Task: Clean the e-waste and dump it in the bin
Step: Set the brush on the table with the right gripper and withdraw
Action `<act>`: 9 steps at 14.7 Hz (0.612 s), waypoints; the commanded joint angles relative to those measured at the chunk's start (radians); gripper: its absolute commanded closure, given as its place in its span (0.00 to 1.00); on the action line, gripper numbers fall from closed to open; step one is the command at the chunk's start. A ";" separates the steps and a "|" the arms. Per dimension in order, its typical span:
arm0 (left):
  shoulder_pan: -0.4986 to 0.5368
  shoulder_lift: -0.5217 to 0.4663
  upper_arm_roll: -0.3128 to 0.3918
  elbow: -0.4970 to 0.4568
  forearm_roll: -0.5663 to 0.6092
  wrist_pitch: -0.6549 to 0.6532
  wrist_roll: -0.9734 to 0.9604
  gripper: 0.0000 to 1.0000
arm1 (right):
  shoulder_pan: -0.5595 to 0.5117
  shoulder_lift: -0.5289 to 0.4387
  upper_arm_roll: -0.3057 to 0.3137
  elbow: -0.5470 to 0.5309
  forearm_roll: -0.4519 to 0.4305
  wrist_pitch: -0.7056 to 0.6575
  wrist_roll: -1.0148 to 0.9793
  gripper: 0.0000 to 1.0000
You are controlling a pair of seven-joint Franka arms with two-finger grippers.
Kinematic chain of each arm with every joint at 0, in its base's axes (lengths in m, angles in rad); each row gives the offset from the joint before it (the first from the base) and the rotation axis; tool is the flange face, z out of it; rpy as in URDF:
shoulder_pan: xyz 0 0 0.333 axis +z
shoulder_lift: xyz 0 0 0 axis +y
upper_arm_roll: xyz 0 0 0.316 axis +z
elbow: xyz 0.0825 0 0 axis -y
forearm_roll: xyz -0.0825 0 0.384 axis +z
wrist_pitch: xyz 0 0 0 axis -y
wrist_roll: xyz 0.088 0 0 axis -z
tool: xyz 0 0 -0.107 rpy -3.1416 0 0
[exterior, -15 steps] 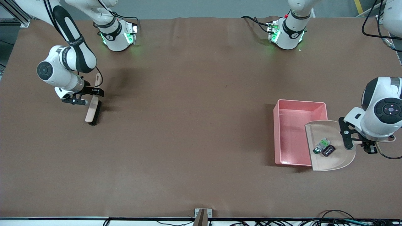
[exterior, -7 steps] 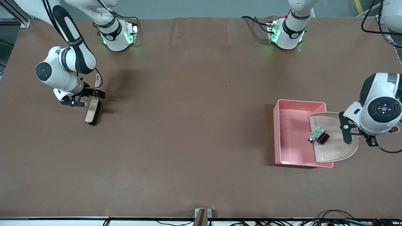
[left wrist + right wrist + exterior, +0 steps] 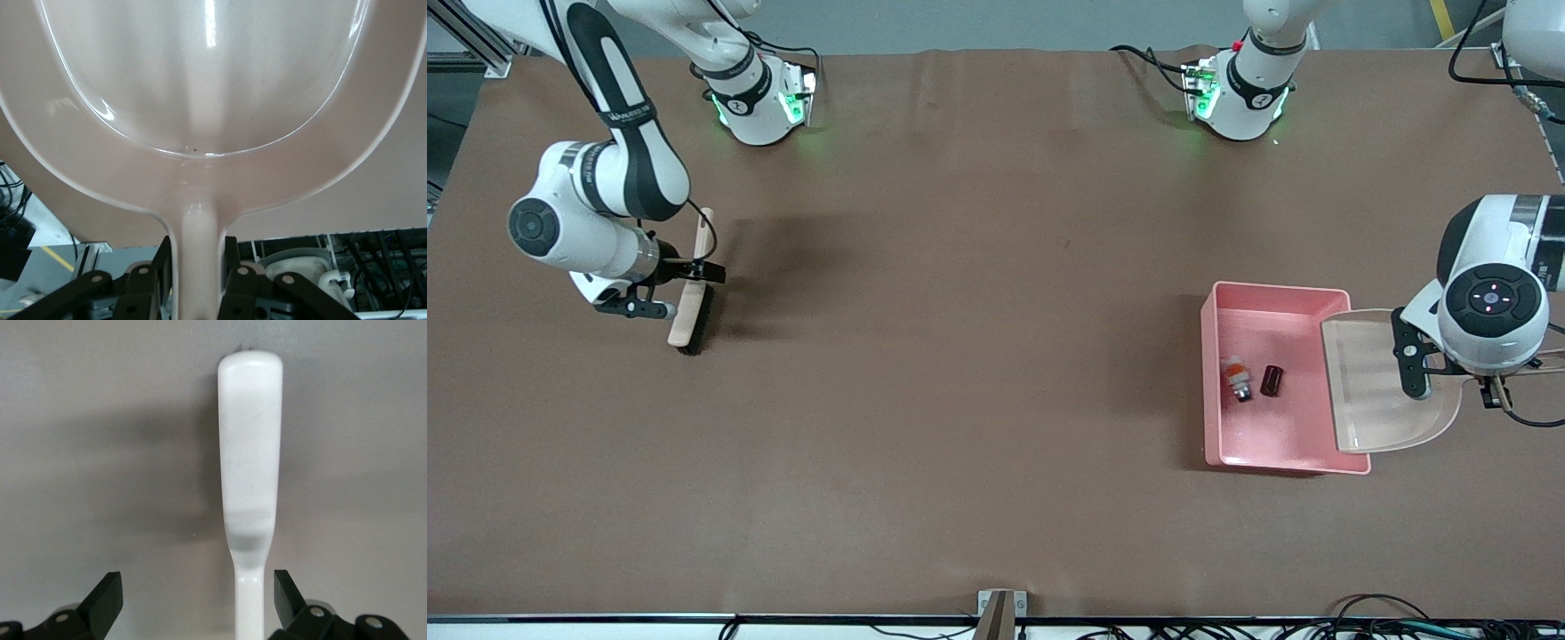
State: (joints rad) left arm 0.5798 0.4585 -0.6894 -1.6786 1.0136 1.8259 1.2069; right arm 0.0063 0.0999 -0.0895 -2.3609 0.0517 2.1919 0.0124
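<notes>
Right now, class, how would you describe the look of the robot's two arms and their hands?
Both arms are glossy white with black joint bands and round black end caps. Each base glows green, with black cables trailing. The left hand and right hand are black, two-fingered and angular, with silver bolts.

Even, fairly bright overhead light covers the brown surface point(image 3: 960, 356) in the front view, with soft shadows at about 3 o'clock of the brush point(image 3: 691, 307) and at 9 o'clock of the bin point(image 3: 1276, 462). Green lamps glow at both arm bases. In the left wrist view a white glare streak runs down the dustpan point(image 3: 213, 100). The right wrist view is greyish, with a blurred shadow beside the brush handle.
</notes>
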 commanded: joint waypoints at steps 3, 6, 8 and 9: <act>-0.009 -0.027 -0.060 0.060 0.016 -0.013 -0.007 0.97 | -0.040 -0.023 -0.001 0.129 -0.018 -0.232 0.004 0.00; -0.023 -0.015 -0.120 0.147 -0.116 -0.013 -0.023 0.97 | -0.069 -0.034 -0.003 0.289 -0.024 -0.418 -0.002 0.00; -0.086 0.000 -0.125 0.175 -0.180 -0.013 -0.087 0.97 | -0.077 -0.034 -0.003 0.427 -0.026 -0.538 0.000 0.00; -0.125 0.006 -0.125 0.177 -0.205 -0.013 -0.134 0.97 | -0.083 -0.034 -0.003 0.492 -0.027 -0.581 -0.002 0.00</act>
State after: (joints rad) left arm 0.5217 0.4475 -0.8142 -1.5287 0.8515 1.8271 1.1446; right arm -0.0577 0.0670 -0.1017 -1.9937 0.0409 1.7056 0.0114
